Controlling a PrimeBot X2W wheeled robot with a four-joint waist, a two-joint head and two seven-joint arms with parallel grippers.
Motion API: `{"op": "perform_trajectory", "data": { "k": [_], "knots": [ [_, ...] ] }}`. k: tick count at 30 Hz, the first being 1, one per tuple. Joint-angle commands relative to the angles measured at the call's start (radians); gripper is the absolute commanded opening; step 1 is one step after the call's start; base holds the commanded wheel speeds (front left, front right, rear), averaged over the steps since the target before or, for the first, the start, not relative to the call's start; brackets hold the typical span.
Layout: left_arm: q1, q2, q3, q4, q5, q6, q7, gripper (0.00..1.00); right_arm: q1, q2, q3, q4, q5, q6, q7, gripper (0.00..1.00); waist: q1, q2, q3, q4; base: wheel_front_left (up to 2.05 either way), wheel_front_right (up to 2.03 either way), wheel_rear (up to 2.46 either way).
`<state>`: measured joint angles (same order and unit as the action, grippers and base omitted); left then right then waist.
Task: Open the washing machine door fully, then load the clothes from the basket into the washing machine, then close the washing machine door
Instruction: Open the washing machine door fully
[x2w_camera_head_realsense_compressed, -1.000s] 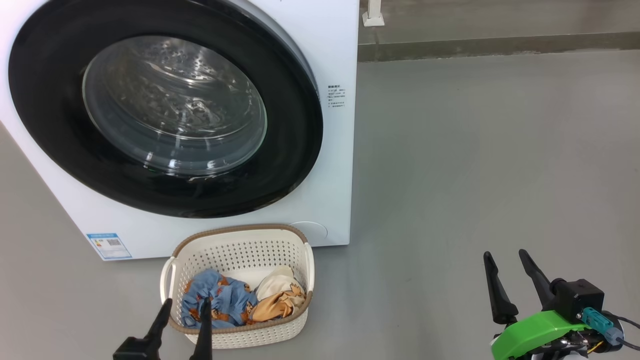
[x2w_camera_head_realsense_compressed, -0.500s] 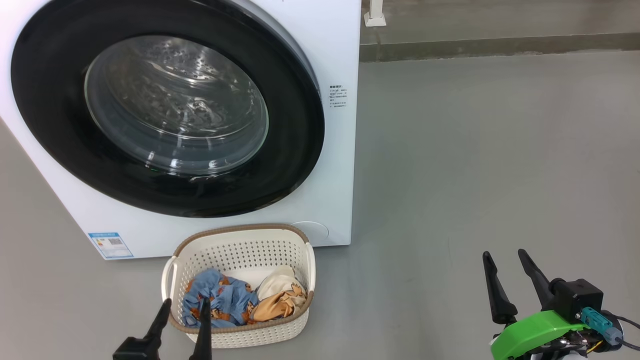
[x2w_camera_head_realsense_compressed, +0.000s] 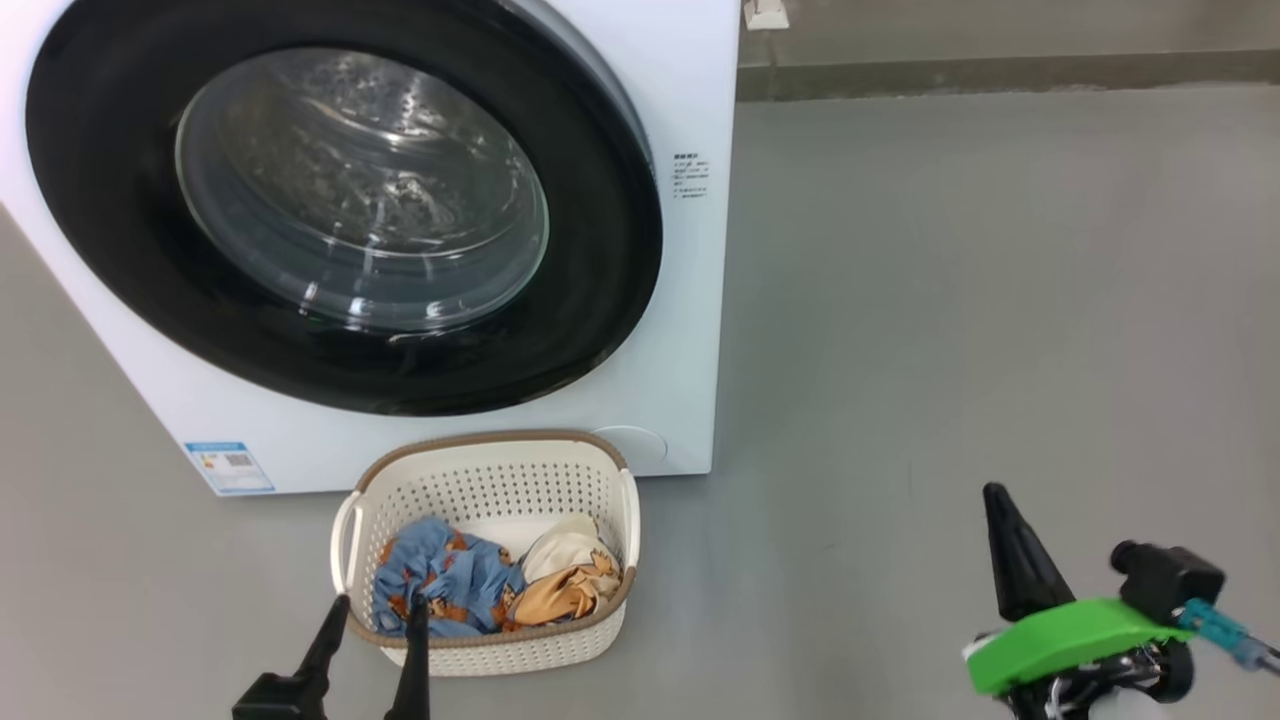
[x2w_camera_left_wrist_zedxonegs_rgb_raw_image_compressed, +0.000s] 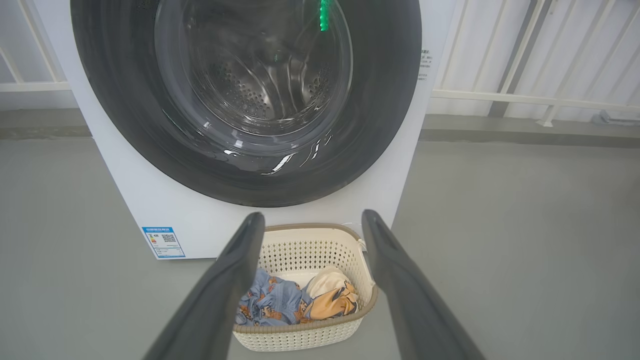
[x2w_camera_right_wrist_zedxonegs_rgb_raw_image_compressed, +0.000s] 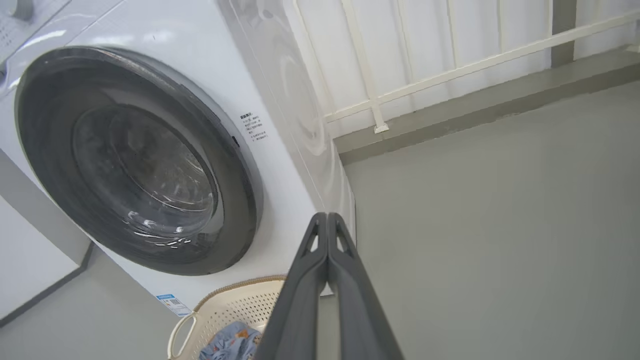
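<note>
Plainly shows the large round door with glossy black rim and bulging clear glass (x2w_camera_head_realsense_compressed: 345, 200) shut on the big white front-loading washing machine (x2w_camera_head_realsense_compressed: 690, 330), upper left of the head view. Places the small cream perforated plastic basket (x2w_camera_head_realsense_compressed: 500, 465) on the grey floor (x2w_camera_head_realsense_compressed: 950, 300) just below it, lower centre, with the soft blue, cream and orange-tan clothes (x2w_camera_head_realsense_compressed: 480, 585) inside. Has the left hand (x2w_camera_head_realsense_compressed: 380, 602) released, fingers spread, pointing at the basket from bottom left; has the right hand (x2w_camera_head_realsense_compressed: 993, 492) clenched on nothing, lower right, well apart from the door. Could slip off the smooth rim with fingers pressed together. Could also knock the basket, so close beneath the door's swing, and spill clothes.
</note>
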<state>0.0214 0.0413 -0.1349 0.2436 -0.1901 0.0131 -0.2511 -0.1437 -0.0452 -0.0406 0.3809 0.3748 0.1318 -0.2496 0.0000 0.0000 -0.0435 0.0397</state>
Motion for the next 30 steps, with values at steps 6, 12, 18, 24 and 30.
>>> {"op": "perform_trajectory", "data": {
  "k": [6, 12, 18, 24, 30],
  "knots": [
    [-0.037, 0.009, 0.018, -0.026, -0.007, 0.004, -0.011, 1.00, -0.142, -0.005, 0.038, 0.107, 0.405, -0.001, 0.014, 0.00, 0.0000, 0.0000, 0.026, 0.038, 0.00, 0.00, 0.00],
    [-0.060, 0.009, 0.003, -0.044, -0.018, 0.003, -0.011, 1.00, -0.265, -0.005, 0.035, 0.151, 0.564, -0.001, 0.116, 0.00, 0.0000, 0.0000, 0.084, 0.077, 0.00, 0.00, 0.00],
    [-0.097, 0.009, -0.015, -0.054, -0.028, -0.003, -0.011, 1.00, -0.395, -0.032, 0.004, 0.161, 0.643, -0.001, 0.256, 0.00, 0.0000, 0.0000, 0.156, 0.122, 0.00, 0.00, 0.00],
    [-0.141, 0.009, -0.052, -0.060, -0.060, 0.004, -0.011, 1.00, -0.510, -0.082, -0.016, 0.182, 0.655, -0.001, 0.324, 0.00, 0.0000, 0.0000, 0.233, 0.182, 0.00, 0.00, 0.00],
    [-0.178, 0.009, -0.084, -0.056, -0.085, 0.008, -0.011, 1.00, -0.631, -0.122, -0.008, 0.203, 0.639, -0.001, 0.374, 0.00, 0.0000, 0.0000, 0.305, 0.228, 0.00, 0.00, 0.00]
  ]
}}
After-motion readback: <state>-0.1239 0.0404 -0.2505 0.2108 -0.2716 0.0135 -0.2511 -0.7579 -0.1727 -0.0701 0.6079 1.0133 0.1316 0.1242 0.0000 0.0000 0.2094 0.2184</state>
